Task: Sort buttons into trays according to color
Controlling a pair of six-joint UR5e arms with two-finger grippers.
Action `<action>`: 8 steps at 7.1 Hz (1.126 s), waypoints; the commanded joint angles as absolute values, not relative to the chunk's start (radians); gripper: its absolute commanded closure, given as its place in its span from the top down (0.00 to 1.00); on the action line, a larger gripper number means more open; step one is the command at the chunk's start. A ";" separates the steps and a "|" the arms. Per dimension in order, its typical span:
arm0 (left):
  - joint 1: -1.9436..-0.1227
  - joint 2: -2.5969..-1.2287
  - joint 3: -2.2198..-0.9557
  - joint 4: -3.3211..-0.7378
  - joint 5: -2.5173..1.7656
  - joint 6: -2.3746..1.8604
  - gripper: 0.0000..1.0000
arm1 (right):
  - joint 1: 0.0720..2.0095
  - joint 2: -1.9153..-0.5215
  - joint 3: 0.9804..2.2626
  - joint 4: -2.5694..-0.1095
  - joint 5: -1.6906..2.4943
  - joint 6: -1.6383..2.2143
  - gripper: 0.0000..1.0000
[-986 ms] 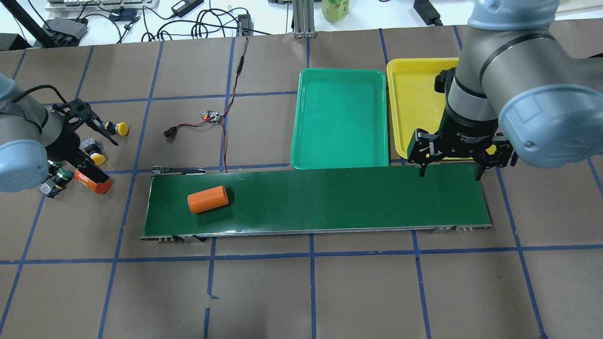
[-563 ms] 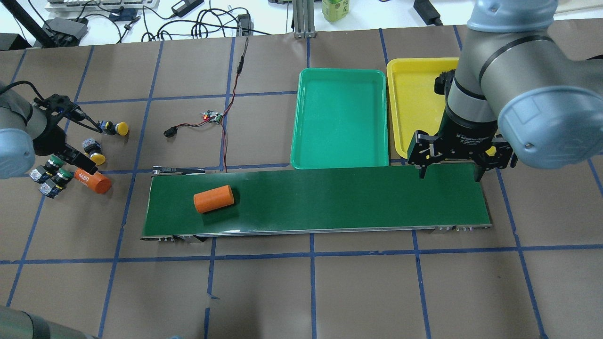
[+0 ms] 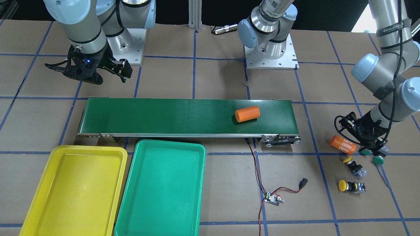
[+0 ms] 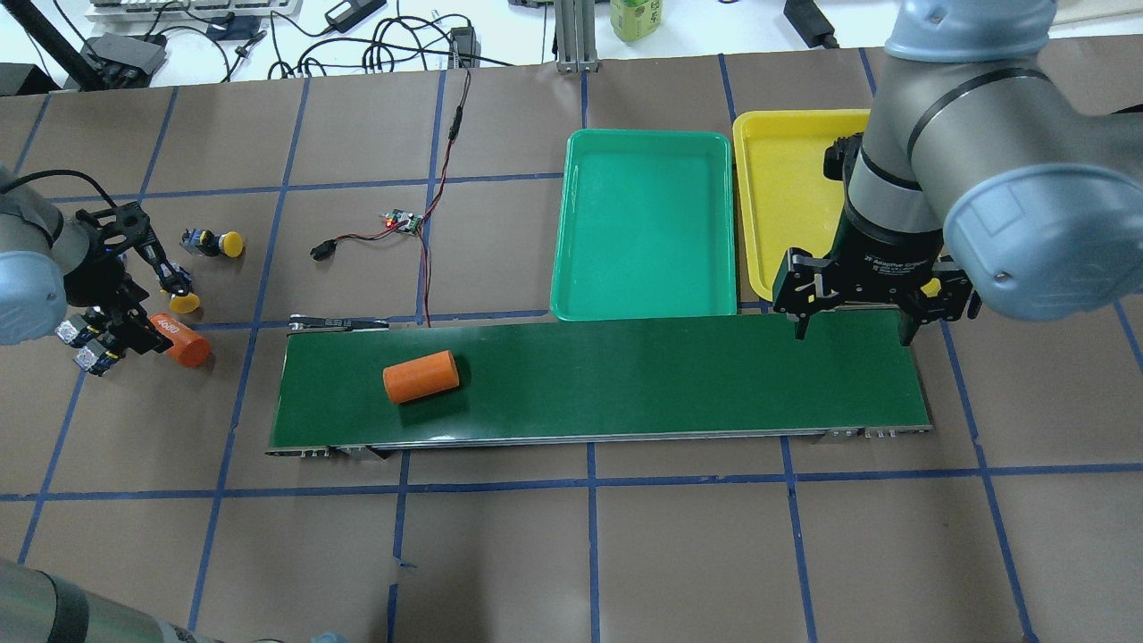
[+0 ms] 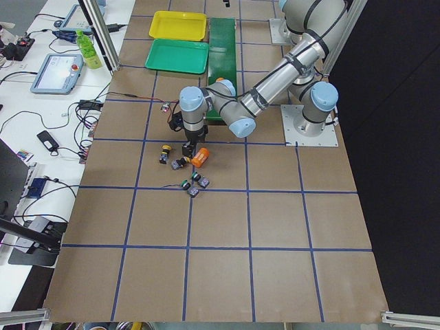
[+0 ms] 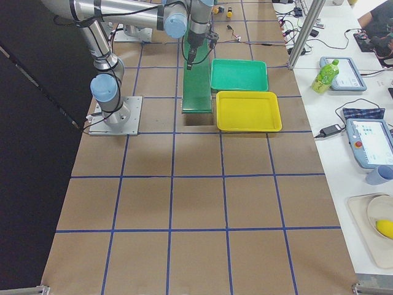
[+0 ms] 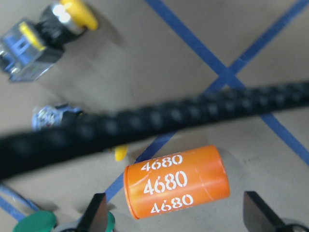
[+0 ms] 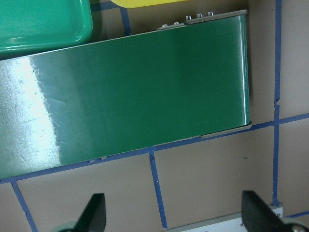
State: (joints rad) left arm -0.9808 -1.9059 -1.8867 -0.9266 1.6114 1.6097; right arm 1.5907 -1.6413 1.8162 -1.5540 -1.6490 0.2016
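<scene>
left gripper (image 7: 175, 195) is moved over orange cylinder (image 4: 183, 348), fingers wide; right gripper (image 4: 853, 332) wide too. green button (image 3: 378, 160) must be centred.

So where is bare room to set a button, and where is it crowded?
The green tray and yellow tray hold nothing. The conveyor belt is bare from the orange cylinder to the right gripper. Crowded: around the left gripper, among buttons and the labelled cylinder.
</scene>
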 commanded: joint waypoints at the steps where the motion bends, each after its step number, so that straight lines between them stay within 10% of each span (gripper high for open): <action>1: -0.945 -1.908 -1.916 -0.924 1.611 1.828 1.00 | 1.591 -1.641 1.816 -1.555 -1.649 0.201 1.00; 8: -0.942 -1.933 -1.933 -0.839 1.592 2.094 1.00 | 1.591 -1.641 1.816 -1.554 -1.649 0.199 1.00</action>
State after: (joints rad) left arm -0.9365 -1.9382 -1.9338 -0.8417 1.5949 2.0752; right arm 1.5907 -1.6413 1.8162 -1.5540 -1.6490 0.1996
